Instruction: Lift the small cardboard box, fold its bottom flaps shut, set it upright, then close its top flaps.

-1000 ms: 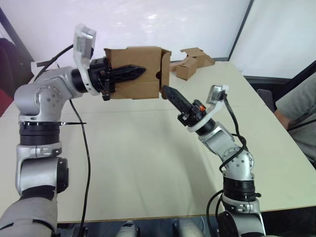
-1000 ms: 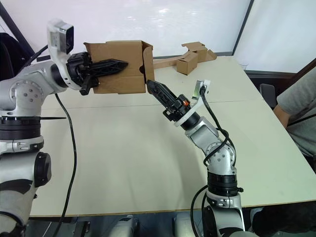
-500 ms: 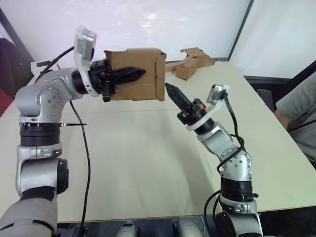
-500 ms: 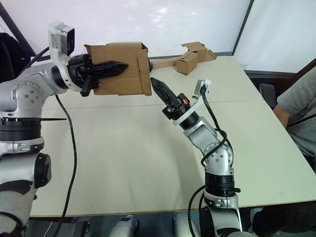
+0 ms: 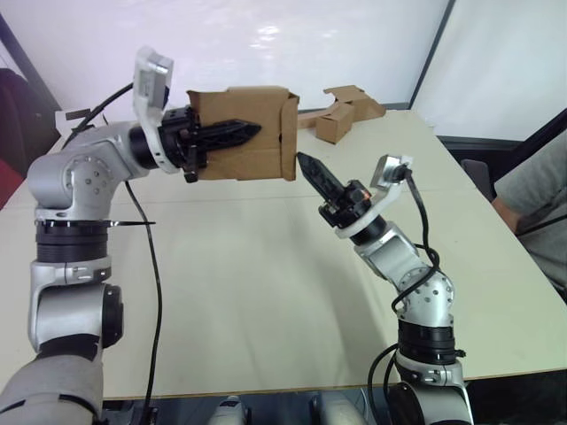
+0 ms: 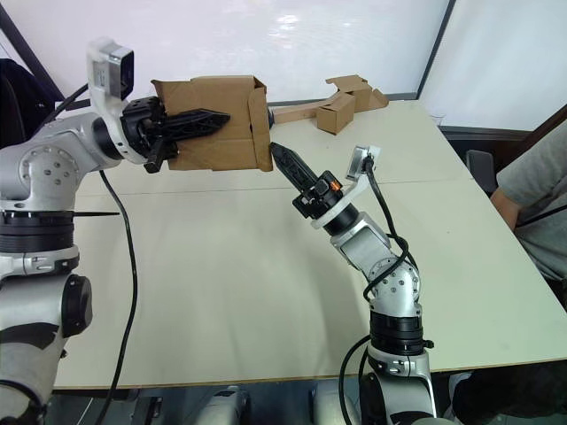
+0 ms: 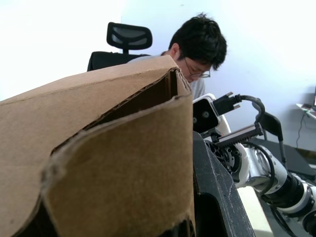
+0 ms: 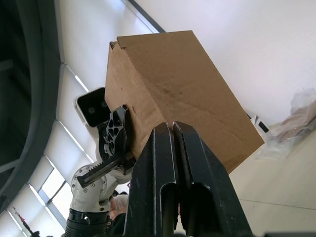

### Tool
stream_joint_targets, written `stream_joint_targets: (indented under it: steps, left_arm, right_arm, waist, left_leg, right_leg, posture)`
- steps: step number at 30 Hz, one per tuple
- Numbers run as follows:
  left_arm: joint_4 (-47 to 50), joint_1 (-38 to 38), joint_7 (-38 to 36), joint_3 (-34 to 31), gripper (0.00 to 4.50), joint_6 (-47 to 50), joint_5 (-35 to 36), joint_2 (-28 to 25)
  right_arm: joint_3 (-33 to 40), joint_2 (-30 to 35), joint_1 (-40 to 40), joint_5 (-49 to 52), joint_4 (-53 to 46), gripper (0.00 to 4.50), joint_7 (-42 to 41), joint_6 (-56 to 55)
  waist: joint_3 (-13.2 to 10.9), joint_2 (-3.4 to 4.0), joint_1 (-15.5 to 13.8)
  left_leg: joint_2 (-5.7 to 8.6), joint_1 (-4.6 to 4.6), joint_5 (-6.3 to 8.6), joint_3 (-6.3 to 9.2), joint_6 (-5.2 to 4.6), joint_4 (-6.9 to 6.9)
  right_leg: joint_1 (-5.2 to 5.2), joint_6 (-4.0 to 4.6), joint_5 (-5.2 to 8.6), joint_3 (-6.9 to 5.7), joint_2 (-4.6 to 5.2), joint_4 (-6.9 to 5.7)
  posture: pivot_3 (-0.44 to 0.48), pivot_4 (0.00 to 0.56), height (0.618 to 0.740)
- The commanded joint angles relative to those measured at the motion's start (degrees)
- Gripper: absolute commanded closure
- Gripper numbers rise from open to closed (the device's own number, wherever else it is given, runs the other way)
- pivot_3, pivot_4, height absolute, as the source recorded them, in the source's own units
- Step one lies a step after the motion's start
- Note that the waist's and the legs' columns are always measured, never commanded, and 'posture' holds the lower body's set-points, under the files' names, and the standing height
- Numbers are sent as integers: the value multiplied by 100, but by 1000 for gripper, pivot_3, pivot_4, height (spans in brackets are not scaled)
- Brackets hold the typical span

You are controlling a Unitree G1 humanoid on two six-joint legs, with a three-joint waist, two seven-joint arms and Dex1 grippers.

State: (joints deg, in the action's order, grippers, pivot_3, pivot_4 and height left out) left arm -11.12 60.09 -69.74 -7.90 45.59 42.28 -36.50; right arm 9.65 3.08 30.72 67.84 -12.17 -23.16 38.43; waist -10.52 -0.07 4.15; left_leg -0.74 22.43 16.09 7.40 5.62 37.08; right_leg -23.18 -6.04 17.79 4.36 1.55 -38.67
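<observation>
The small cardboard box (image 5: 252, 161) hangs on its side above the table, held by my left gripper (image 5: 253, 131), which is shut on its near wall with one black finger lying across the outside. At the box's right end a flap (image 5: 289, 133) is turned in across the opening. My right gripper (image 5: 303, 161) is shut, its tip pointing up-left just beside that flap's lower edge. In the right wrist view the shut fingers (image 8: 163, 148) lie under the box (image 8: 168, 84). The box's brown wall (image 7: 113, 163) looms close in the left wrist view.
Other brown cardboard pieces (image 5: 345, 111) lie at the table's far right corner. A person (image 5: 536, 204) sits at the right edge. The pale table (image 5: 257, 274) stretches below both arms. An office chair (image 7: 129, 37) stands behind the person.
The flap at the box's right end has swung inward against the opening. My right gripper's tip has shifted slightly to the right. The box and left gripper have stayed in place.
</observation>
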Motion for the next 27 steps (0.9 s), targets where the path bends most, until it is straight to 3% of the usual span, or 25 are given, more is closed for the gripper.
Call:
stream_joint_targets:
  steps: [1, 14, 17, 20, 27]
  left_arm:
    - [72, 88, 5, -141, 4500, -101, 58, -51]
    - [48, 96, 2, -119, 4500, -99, 36, -55]
    - [48, 87, 12, -125, 4500, -105, 33, -54]
    - [45, 83, 20, -130, 4500, -116, 30, -49]
    - [53, 77, 37, -141, 4500, -121, 40, -38]
  right_arm:
    - [-15, -13, 16, -35, -174, 4428, -14, -119]
    - [-267, 51, 20, -733, -119, 4428, -267, -398]
    - [-206, 35, 16, -644, -107, 3700, -277, -384]
    - [-48, -19, 13, -431, -35, 2497, -164, -356]
    - [-14, -85, 0, -286, -40, 2497, -86, -320]
  waist:
    - [0, 0, -1]
    - [0, 0, 0]
    - [0, 0, -5]
    - [0, 0, -2]
    - [0, 0, 0]
  left_leg:
    - [0, 0, -1, 0, 1, 0]
    - [0, 0, -1, 0, 1, 0]
    - [0, 0, 0, 0, 1, 0]
    - [0, 0, 0, 0, 1, 0]
    - [0, 0, 0, 0, 1, 0]
  right_leg:
    - [0, 0, 0, 0, 0, 0]
    - [0, 0, 0, 0, 0, 0]
    - [0, 0, 0, 0, 0, 0]
    - [0, 0, 0, 0, 0, 0]
    - [0, 0, 0, 0, 0, 0]
  posture:
    - [0, 150, 740]
    - [0, 150, 740]
    - [0, 150, 740]
    - [0, 150, 740]
    - [0, 150, 740]
